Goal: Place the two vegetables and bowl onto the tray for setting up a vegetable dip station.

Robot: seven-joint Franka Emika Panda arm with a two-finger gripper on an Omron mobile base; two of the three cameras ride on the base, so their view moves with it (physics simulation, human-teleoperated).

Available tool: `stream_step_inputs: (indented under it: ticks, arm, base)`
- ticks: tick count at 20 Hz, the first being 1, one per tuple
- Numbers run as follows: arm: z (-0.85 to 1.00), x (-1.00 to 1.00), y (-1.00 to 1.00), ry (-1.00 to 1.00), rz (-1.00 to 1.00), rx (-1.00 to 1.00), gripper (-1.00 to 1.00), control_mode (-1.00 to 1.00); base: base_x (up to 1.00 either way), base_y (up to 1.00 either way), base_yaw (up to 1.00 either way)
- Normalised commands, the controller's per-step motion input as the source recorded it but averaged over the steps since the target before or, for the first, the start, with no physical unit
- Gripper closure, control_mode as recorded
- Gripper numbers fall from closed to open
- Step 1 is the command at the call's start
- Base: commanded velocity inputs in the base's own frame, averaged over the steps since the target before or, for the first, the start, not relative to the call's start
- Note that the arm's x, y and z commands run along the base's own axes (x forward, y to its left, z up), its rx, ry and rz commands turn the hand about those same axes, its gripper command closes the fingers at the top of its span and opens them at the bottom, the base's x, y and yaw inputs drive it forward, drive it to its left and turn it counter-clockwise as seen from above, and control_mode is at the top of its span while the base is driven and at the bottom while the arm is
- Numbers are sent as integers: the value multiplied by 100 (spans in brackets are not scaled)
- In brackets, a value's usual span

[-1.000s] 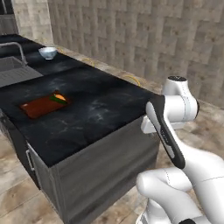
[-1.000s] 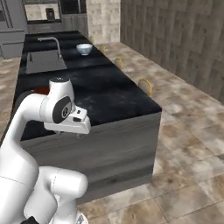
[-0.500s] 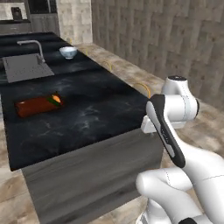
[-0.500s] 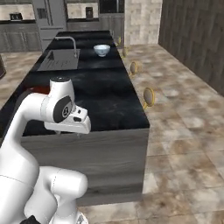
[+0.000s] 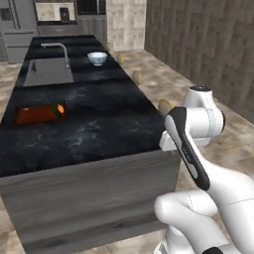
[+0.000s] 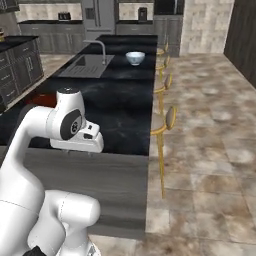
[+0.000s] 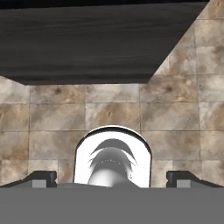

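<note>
The tray [image 5: 34,114], a reddish-brown board, lies on the left side of the black island counter [image 5: 99,129]. An orange carrot [image 5: 60,108] rests on the tray's right end. I cannot make out the other vegetable at this distance. The white bowl [image 5: 97,58] stands far back on the counter beside the sink and appears again as the bowl [image 6: 135,57]. My gripper [image 7: 113,179] is open and empty, with fingertips [image 7: 43,178] set wide apart. It hangs off the near end of the counter, pointing down at the floor tiles, far from the tray and bowl.
A sink [image 5: 47,74] with a faucet [image 5: 60,49] is set in the counter's far left. Bar stools [image 6: 164,120] line the counter's right side over tiled floor. The island's dark end panel [image 7: 100,43] faces my hand. Cabinets and a fridge [image 6: 97,15] stand at the back.
The whole scene has swung as the base drove round the island's end. The counter now runs straight away from me. The arm keeps its pose and the gripper stays open.
</note>
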Motion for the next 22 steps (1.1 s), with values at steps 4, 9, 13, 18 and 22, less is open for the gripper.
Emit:
stream_step_inputs:
  ticks: [4,9,13,18,22]
  arm:
    - [0,0,0,0,0,0,-100,100]
    - [0,0,0,0,0,0,-100,100]
    - [0,0,0,0,0,0,-100,100]
    - [0,0,0,0,0,0,-100,100]
    - [0,0,0,0,0,0,-100,100]
  base:
    - [0,-83,40]
    - [0,-87,41]
    - [0,-90,44]
    - [0,-88,50]
    - [6,-86,56]
